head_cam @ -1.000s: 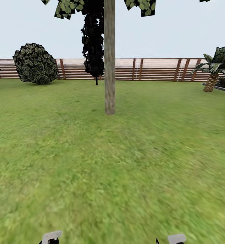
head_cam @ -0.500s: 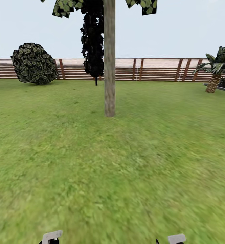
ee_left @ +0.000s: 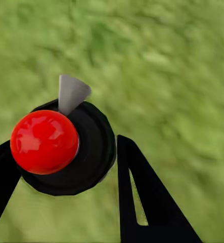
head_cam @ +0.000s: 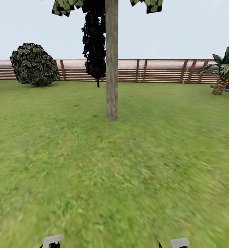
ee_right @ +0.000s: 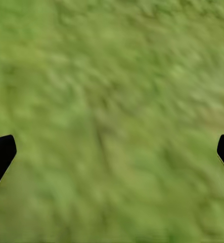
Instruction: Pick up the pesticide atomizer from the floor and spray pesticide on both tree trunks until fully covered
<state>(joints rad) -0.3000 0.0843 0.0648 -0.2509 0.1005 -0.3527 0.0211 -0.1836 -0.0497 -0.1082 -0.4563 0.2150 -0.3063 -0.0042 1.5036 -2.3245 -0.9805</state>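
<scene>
Closer now than a second ago, the tree trunk (head_cam: 111, 65) has slid lower and grown in the head view, so the base is rolling toward it. On the left, the left hand (ee_left: 66, 162) pinches the atomizer (ee_left: 66, 152), red knob and grey nozzle up between its fingers. Dead ahead, well apart, the trunk stands upright on the lawn (head_cam: 93, 179). On the right, the right hand (ee_right: 112, 152) hangs spread and empty.
</scene>
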